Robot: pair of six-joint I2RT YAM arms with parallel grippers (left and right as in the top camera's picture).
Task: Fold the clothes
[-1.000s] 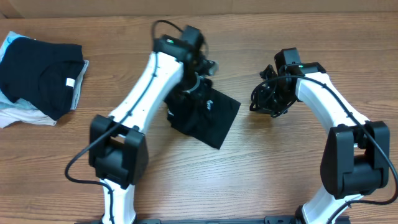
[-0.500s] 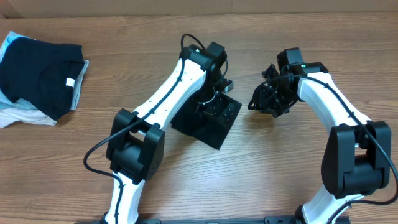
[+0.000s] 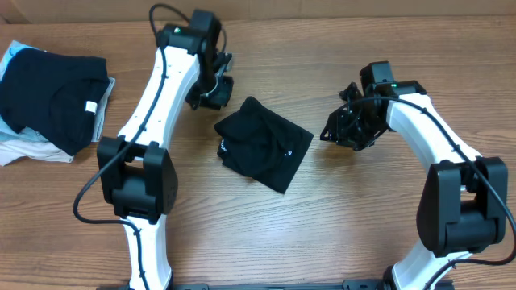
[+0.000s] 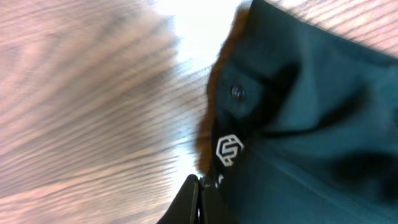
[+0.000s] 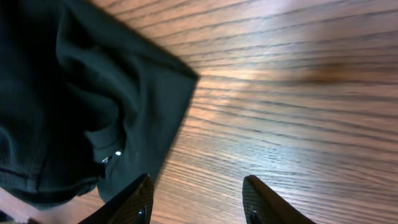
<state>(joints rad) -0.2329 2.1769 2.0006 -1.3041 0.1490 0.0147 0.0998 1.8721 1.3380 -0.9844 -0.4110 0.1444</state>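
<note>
Folded T-shirt [image 3: 262, 145] lying diagonal, one corner pointing toward right pincer [image 3: 343, 129], standing part-open, gripping nothing; left pincer [image 3: 211, 84], up-left of T-shirt, pinching closed, empty.

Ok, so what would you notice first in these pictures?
A black T-shirt, folded into a lumpy square, lies in the middle of the table, between the left arm and the right arm. At the far left edge sits a pile of clothes, black on top.

On our wooden table [image 3: 363, 229], a folded black T-shirt [image 3: 262, 149] lies between left fingers [image 4: 189, 202] and right fingers [image 5: 127, 202]; a clothes pile [image 3: 48, 101] sits well left of both.
</note>
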